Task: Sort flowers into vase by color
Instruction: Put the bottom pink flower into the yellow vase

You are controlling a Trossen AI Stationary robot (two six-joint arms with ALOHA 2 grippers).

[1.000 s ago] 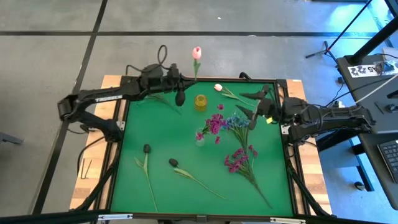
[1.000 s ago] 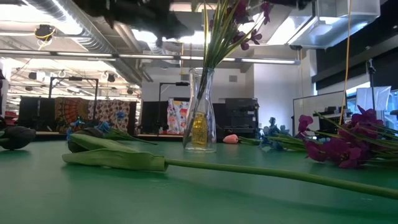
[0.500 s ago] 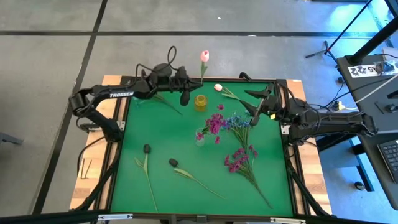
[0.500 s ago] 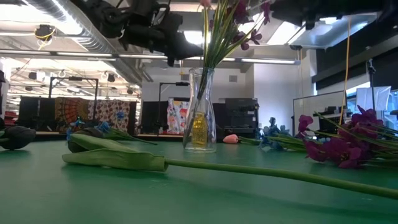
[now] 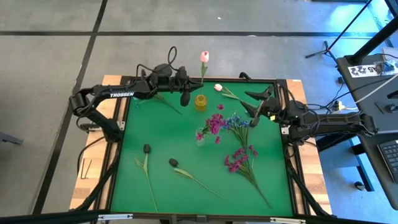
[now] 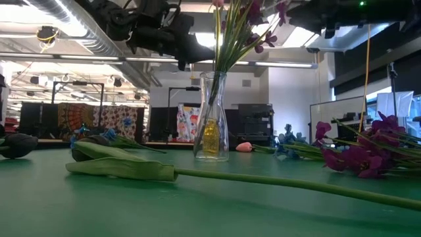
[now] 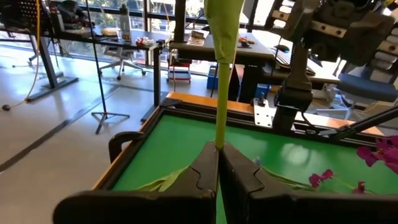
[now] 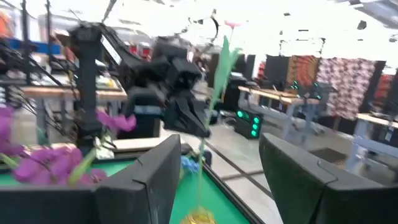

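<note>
The green table [image 5: 161, 180] carries two vases: a clear vase [image 5: 200, 138] mid-mat with magenta sprigs, and a yellow vase [image 5: 200, 102] near the far edge. Loose flowers lie around them: blue stems [image 5: 238, 122], magenta clusters [image 5: 237, 159], dark buds [image 5: 173, 163]. The left gripper [image 5: 183, 95] hangs beside the yellow vase, clamped on a pink tulip [image 5: 204, 56] by its stem. To seat it cleanly, I'd lower the stem's foot into the mouth, then let go. The right gripper [image 5: 257, 107] waits with its fingers spread, empty, over the blue stems.
</note>
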